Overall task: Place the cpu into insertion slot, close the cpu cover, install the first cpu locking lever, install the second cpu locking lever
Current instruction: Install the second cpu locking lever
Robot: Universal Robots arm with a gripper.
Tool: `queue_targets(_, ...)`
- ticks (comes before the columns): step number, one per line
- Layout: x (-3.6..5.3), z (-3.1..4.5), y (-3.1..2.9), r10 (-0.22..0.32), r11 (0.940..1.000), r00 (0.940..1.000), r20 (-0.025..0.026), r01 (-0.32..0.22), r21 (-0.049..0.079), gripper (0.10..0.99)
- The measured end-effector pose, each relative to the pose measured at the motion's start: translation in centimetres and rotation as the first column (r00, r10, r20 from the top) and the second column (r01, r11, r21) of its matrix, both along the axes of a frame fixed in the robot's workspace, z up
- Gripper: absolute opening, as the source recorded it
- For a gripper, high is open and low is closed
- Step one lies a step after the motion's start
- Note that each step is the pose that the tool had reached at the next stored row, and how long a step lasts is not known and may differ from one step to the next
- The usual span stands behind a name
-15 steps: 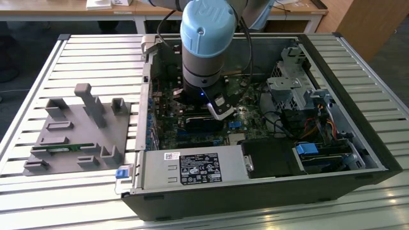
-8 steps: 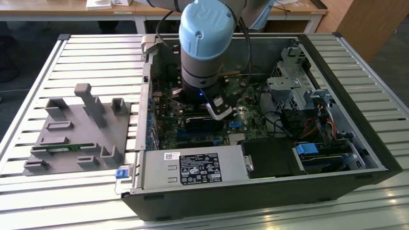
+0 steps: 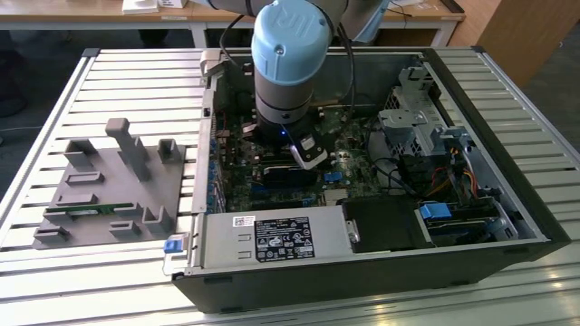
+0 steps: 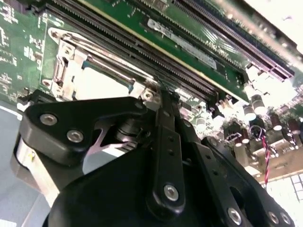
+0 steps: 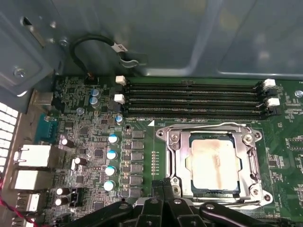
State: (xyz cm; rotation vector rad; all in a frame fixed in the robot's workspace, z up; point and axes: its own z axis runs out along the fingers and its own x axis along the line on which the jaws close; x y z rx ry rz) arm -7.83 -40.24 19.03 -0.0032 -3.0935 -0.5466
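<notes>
Slatted metal surface (image 3: 54, 95) carries an open computer case (image 3: 507, 224) near its centre, a grey fixture tray (image 3: 109, 197) toward the exterior view's left edge. Inside, the cpu (image 5: 211, 161) sits in the insertion slot (image 5: 189, 189) with the cpu cover (image 5: 176, 156) closed around it. The black pincer (image 5: 163, 189) hovers at the socket's edge, fingers drawn together, apparently gripping nothing.
</notes>
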Motion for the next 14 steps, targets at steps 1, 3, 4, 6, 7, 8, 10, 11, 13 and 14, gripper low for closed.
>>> queue_targets(1, 0.00, 0.21, 0.00, 0.000, 1.0000, 1.0000, 0.0000, 0.000, 0.000, 0.106)
queue_targets(3, 0.00, 0.47, 0.00, 0.000, 1.0000, 1.0000, -0.0001, 0.000, 0.000, 0.106)
queue_targets(4, 0.00, 0.57, 0.00, 0.000, 1.0000, 1.0000, 0.0000, 0.000, 0.000, 0.106)
queue_targets(6, 0.00, 0.83, 0.00, 0.000, 1.0000, 1.0000, 0.0000, 0.000, 0.000, 0.106)
queue_targets(7, 0.00, 1.00, 0.00, 0.000, 1.0000, 1.0000, 0.0000, 0.000, 0.000, 0.106)
queue_targets(8, 0.00, 1.19, 0.00, 0.000, 1.0000, 1.0000, -0.0001, 0.000, 0.000, 0.106)
queue_targets(10, 0.00, 1.57, 0.00, 0.000, 1.0000, 1.0000, 0.0000, 0.000, 0.000, 0.106)
queue_targets(11, 0.00, 1.76, 0.01, 0.000, 1.0000, 1.0000, 0.0000, 0.000, 0.000, 0.106)
queue_targets(13, 0.00, 2.08, 0.01, 0.000, 1.0000, 1.0000, 0.0000, 0.000, 0.000, 0.106)
queue_targets(14, 0.00, 2.16, 0.02, 0.000, 1.0000, 1.0000, 0.0000, 0.000, 0.000, 0.106)
